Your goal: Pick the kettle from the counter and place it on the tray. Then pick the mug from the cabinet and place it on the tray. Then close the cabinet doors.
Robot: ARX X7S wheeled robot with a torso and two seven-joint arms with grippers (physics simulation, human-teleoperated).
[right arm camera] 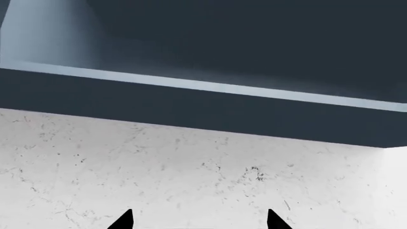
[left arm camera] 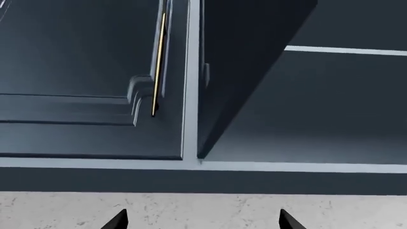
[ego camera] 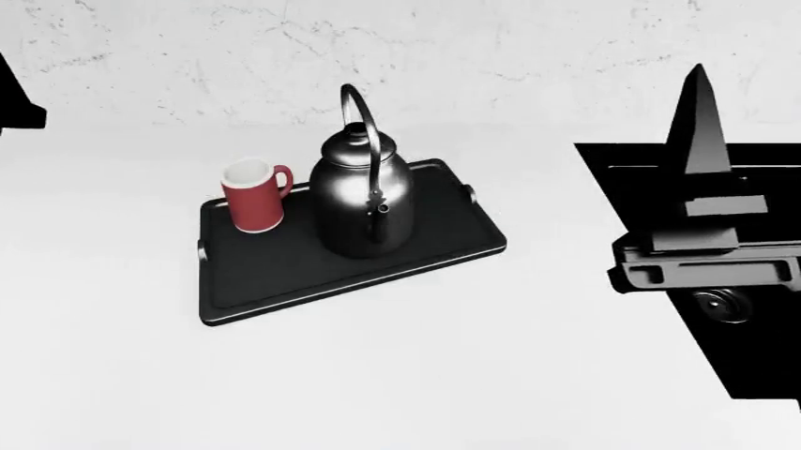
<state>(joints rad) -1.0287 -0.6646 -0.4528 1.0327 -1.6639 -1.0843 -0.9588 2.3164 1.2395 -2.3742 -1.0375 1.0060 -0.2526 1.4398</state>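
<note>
Head view: kettle (ego camera: 360, 202) upright on tray (ego camera: 276, 277), roughly centre of tray, arched handle up, spout toward 6 o'clock. Mug (ego camera: 257, 195) upright on same tray at about 9 o'clock of kettle, just beside it (contact not resolvable), loop handle turned toward kettle, white inside visible. Tray flat on white surface (ego camera: 414, 375), skewed, its right end handle showing at 3 o'clock of kettle. Black sink (ego camera: 751, 366) set into surface at far 3 o'clock of tray, well apart from it.

Right arm (ego camera: 703, 225) dark, raised over sink area, pointing up in head view; its pointed tip seen there. Small dark part of left arm (ego camera: 18, 105) at 9 o'clock edge.

Left wrist view: left claw (left arm camera: 202, 219) released, two dark fingertips (left arm camera: 117, 220) set wide apart, nothing between them. Beyond them, speckled white wall (left arm camera: 203, 210), then underside of dark blue-grey cabinet. One cabinet door (left arm camera: 76, 95) shut, with slim brass handle (left arm camera: 159, 67) along its edge. Second door (left arm camera: 248, 62) standing open edge-on, beside light frame strip (left arm camera: 190, 81); cabinet interior (left arm camera: 330, 114) exposed, shelf edge pale.

Right wrist view: right claw (right arm camera: 199, 220) released, fingertips (right arm camera: 123, 221) apart, nothing held. Ahead: same speckled wall (right arm camera: 190, 171), and above it dark cabinet bottom (right arm camera: 190, 105) with pale shelf lip (right arm camera: 210, 86) (interior open to view on this side).
</note>
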